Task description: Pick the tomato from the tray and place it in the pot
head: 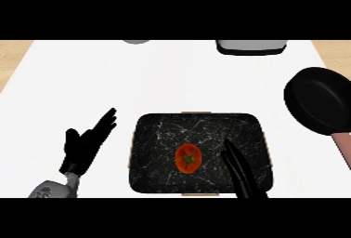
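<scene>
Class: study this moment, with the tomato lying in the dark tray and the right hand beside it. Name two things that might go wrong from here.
1. The right hand has straight fingers beside the tomato, not around it; closing from there might nudge it across the tray instead of gripping it.
2. The black pan sits far right, partly out of view, so the carry may end off target.

Bright, even light floods the white counter (171,79), with almost no shadows or glare anywhere.
</scene>
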{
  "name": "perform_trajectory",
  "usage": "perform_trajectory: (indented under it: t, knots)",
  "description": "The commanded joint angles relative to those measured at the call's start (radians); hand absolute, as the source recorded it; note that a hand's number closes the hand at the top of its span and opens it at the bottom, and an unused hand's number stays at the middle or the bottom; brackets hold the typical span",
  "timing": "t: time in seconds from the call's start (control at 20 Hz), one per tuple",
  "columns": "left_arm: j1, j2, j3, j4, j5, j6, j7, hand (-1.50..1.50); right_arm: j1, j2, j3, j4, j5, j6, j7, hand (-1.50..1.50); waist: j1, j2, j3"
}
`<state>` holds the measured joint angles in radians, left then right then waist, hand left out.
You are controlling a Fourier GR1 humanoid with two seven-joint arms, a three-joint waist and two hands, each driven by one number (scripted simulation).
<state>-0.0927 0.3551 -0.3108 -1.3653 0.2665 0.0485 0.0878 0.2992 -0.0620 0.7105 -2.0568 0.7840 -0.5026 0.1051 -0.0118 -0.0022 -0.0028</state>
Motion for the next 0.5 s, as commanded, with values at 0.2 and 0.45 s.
perform_trajectory:
  t: [0.2, 0.45]
  knots:
    - [-0.020, -0.012, 0.013, -0.018, -0.011, -0.017, 0.029, 0.00, -0.127, 0.059, 0.012, 0.035, -0.041, 0.157, 0.357, -1.50, 0.017, 0.003, 0.002]
    - [-0.021, -0.044, -0.009, -0.021, -0.037, 0.001, 0.046, 0.00, -0.263, 0.060, -0.012, 0.256, -0.084, 0.249, 0.436, -1.50, 0.025, 0.006, 0.003]
